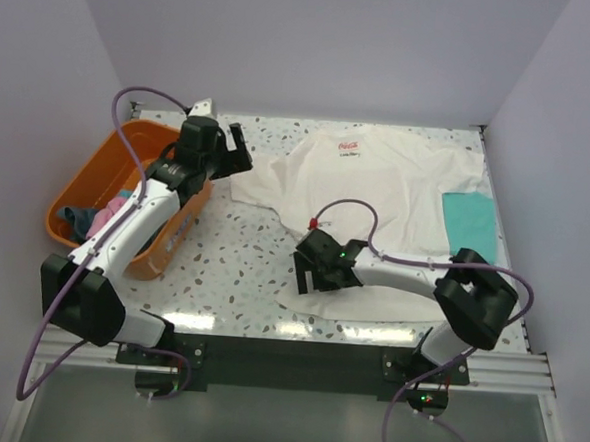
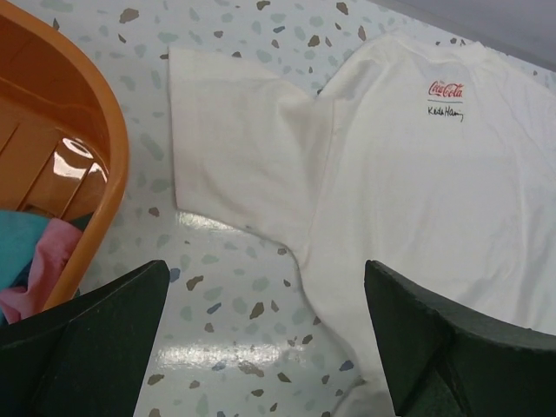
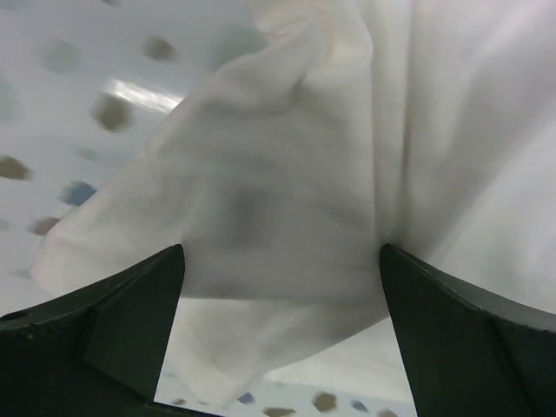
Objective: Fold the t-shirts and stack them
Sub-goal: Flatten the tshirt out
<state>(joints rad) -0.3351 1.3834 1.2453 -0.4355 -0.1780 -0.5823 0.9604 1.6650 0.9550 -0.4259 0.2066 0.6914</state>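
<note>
Shows a large cream-white short-sleeved cloth t-shirt (image 1: 397,187) spread front-up across the middle and right of the speckled white terrazzo bench (image 1: 232,267), collar toward the far wall, small red logo print (image 1: 348,144) on the chest. Places a plain teal-green cloth t-shirt (image 1: 470,220), folded into a flat rectangle, at the white shirt's right edge; cannot tell whether on top of it or just beside. Puts an orange plastic basket (image 1: 87,183) at the far left of the bench, with teal and pink cloth (image 1: 90,218) bundled inside. Has the left end effector (image 1: 241,156) hanging above the bench between the basket rim and the white shirt's left sleeve, fingers spread wide and gripping nothing. Confirms this in the left wrist view: both dark fingers (image 2: 95,347) far apart, bare bench and the sleeve (image 2: 234,139) ahead of them, basket rim at the left. Sets the right end effector (image 1: 309,280) low over the near left hem corner of the white shirt, likewise wide apart and empty. Gives, in the blurred right wrist view, a rumpled fold of the hem (image 3: 261,208) between and beyond the two fingers (image 3: 113,321); cannot tell whether the fingertips touch the cloth.
</note>
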